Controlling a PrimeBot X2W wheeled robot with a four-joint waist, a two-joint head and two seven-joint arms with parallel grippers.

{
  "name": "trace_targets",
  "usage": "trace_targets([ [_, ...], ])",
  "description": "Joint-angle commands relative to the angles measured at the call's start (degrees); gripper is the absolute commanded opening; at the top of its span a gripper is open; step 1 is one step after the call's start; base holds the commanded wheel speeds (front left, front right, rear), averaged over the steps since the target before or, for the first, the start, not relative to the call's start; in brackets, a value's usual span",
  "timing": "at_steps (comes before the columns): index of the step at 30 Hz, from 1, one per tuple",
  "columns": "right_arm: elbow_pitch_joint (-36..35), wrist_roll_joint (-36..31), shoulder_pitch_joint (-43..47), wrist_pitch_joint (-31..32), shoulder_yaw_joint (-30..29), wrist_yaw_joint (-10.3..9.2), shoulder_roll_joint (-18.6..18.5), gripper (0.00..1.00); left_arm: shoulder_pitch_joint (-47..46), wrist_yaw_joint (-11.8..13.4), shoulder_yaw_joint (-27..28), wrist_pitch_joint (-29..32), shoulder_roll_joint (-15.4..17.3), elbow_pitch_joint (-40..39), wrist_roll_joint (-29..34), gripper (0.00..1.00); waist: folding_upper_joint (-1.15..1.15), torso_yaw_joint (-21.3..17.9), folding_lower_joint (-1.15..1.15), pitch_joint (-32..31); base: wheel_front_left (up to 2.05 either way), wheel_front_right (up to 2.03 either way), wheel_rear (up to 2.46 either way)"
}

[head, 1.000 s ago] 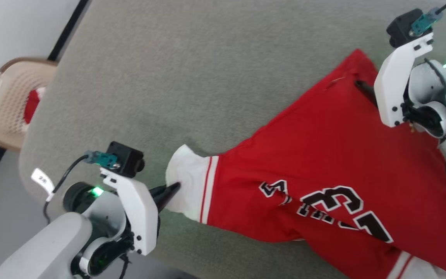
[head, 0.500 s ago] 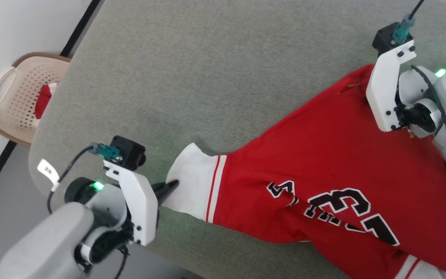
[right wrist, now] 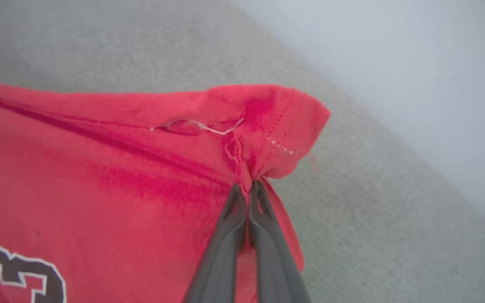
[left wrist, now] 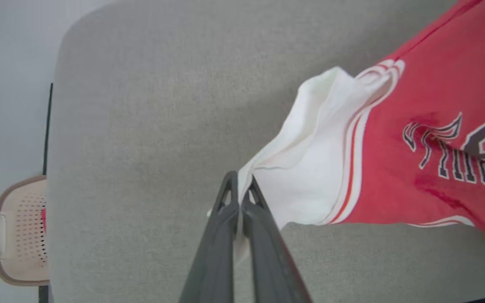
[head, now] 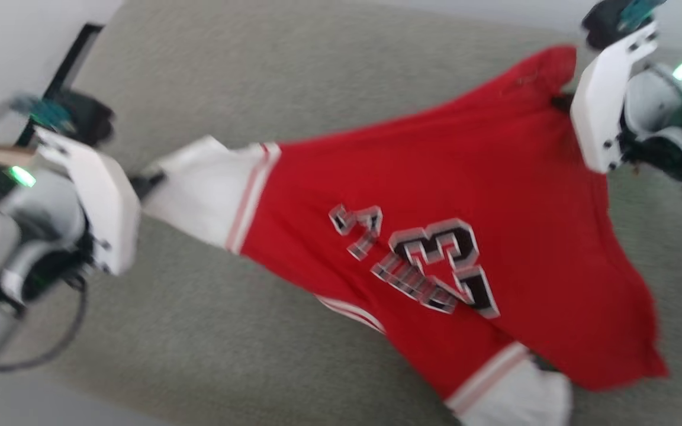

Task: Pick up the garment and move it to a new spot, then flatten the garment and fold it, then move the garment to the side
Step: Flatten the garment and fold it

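Observation:
The garment (head: pixel 447 177) is a red jersey with white sleeves and black number lettering, stretched in the air between my two grippers above the grey table (head: pixel 258 71). My left gripper (head: pixel 148 180) is shut on the edge of one white sleeve (left wrist: pixel 310 176), its tips (left wrist: pixel 239 187) pinching the cloth in the left wrist view. My right gripper (head: pixel 560 100) is shut on a red hem corner (right wrist: pixel 267 126), its tips (right wrist: pixel 247 189) closed on the fabric. The other white sleeve (head: pixel 518 390) hangs down at the bottom.
A beige perforated basket (left wrist: pixel 21 231) with something red inside stands on the floor beyond the table's rounded end. A pale wall (right wrist: pixel 394 63) runs behind the table's far edge.
My right gripper closed on the hem corner. Both grippers have risen, lifting and stretching the garment off the table. The head view has also shifted and is blurred.

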Motion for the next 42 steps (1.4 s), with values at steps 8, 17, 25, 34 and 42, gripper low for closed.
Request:
trace_targets([
  [8, -6.28, 0.1, -1.8, -3.34, -3.56, -0.21, -3.46, 0.0, -9.88, -0.25, 2.44, 3.55, 3.46, 1.9, 2.91, 0.0, 0.0, -7.75, 0.0, -5.0, 0.0, 0.0, 0.0],
  [17, -13.72, -2.32, 0.08, -1.55, -10.24, -0.22, -4.58, 0.0, -19.01, -1.06, 3.58, 4.36, 3.27, 4.89, 6.06, 0.0, 0.0, -12.12, 0.0, -8.28, 0.0, 0.0, 0.0],
  [25, -15.97, -7.44, 0.85, -0.23, -18.57, -0.21, -2.45, 0.0, -25.72, -2.9, 3.54, 2.17, -0.11, 8.68, 8.62, 0.0, 0.0, -13.68, 0.0, -7.4, 0.0, 0.0, 0.0],
  [34, -10.06, -18.73, -6.27, -5.72, -25.4, -0.2, 4.93, 0.0, -38.05, -5.7, 3.86, -12.69, -7.22, 19.51, 16.21, 0.0, 0.0, -14.28, 0.0, 2.11, 0.0, 0.0, 0.0],
  [42, -1.09, -30.74, -15.43, -20.09, -29.67, -0.21, 10.52, 0.0, -50.62, -3.64, 4.45, -30.42, -10.23, 30.57, 25.35, 0.0, 0.0, -14.56, 0.0, 9.0, 0.0, 0.0, 0.0],
])
